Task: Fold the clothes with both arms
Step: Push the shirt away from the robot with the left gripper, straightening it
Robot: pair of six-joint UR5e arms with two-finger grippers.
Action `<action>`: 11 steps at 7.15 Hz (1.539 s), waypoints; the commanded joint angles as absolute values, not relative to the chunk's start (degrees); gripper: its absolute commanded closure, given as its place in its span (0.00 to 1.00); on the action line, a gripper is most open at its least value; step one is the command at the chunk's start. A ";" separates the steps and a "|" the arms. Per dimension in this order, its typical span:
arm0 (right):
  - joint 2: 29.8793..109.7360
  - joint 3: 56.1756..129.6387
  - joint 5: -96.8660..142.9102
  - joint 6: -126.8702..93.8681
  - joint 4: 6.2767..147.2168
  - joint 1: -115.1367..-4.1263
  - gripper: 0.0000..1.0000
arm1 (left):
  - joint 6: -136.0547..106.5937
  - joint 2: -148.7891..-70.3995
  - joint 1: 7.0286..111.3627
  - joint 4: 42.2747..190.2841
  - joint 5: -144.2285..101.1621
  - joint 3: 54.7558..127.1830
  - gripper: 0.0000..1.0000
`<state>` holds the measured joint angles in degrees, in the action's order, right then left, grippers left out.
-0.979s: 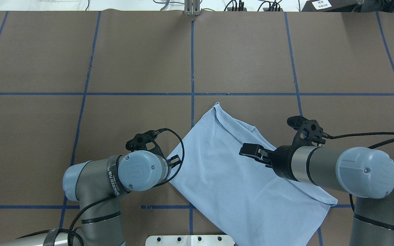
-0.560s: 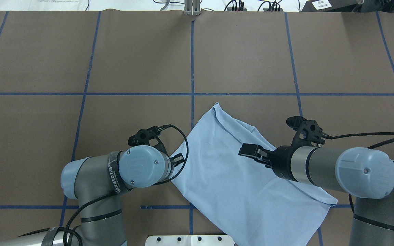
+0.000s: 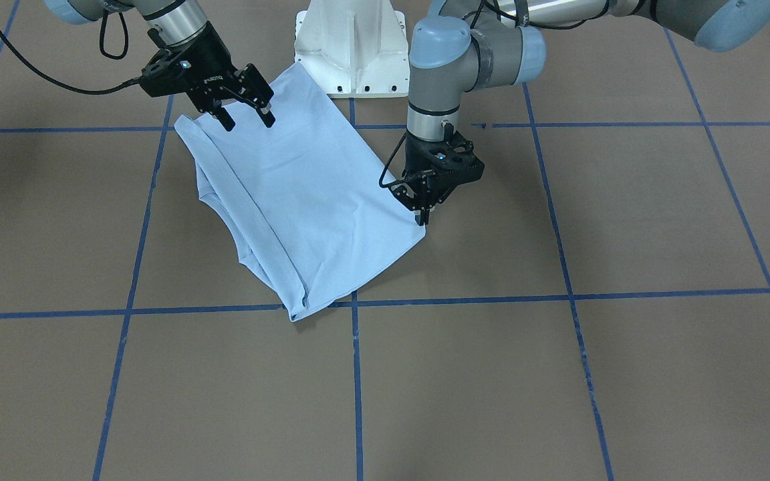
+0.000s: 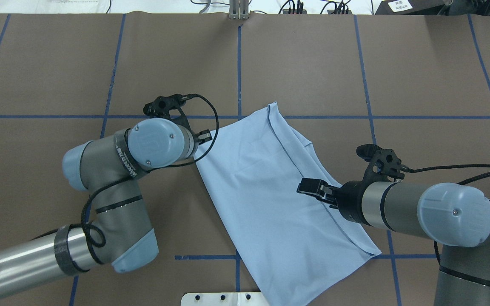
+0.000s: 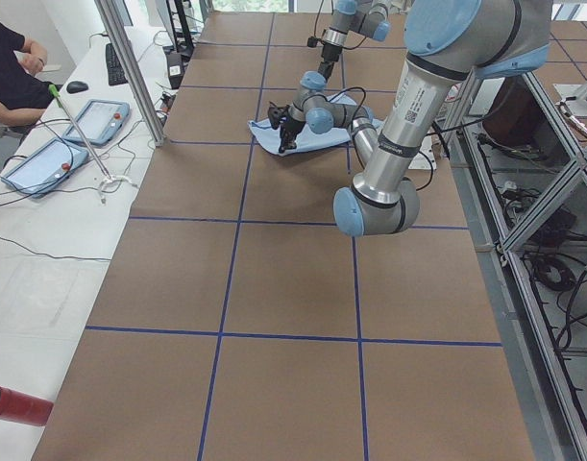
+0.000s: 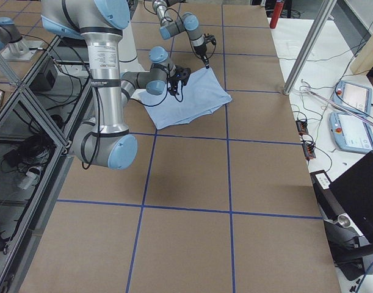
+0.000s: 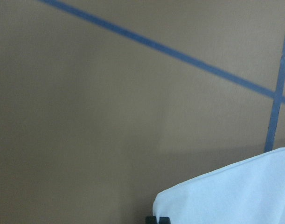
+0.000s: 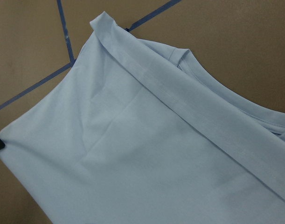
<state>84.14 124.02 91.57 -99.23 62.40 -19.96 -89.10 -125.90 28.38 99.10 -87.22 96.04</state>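
— Brown paper-covered worktop [image 4: 313, 63], and the folded light blue cloth T-shirt [image 4: 262, 182] lies askew on it near the robot's base.
— Soft, light, likely to slump, so take corners or hems. The left claw [image 3: 423, 214] pinches one corner, and the right claw [image 3: 248, 123] hangs spread above.

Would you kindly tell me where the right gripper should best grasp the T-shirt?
Probably the T-shirt's hemmed corner beside the open right gripper, from above: it lies flat, so fingers must straddle its edge.
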 commanded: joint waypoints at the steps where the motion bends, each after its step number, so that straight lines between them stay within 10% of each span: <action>1: 84.11 124.19 91.23 -99.23 62.40 -20.04 0.00 | -81.25 -129.71 34.25 108.85 -86.92 84.78 1.00; 8: 83.67 122.96 89.47 -99.23 62.32 -20.04 0.00 | -69.52 -144.23 40.43 137.37 -83.78 50.46 1.00; 10: 80.18 120.43 87.72 -98.88 62.75 -19.95 0.00 | -65.43 -144.05 40.87 137.37 -82.18 50.27 0.00; 11: 79.29 118.32 87.80 -98.44 62.84 -19.69 0.00 | -63.22 -143.88 42.70 137.37 -82.61 50.27 0.00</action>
<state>80.81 120.73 88.06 -98.89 62.71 -19.87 -66.16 -143.98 41.24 137.27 -82.59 50.42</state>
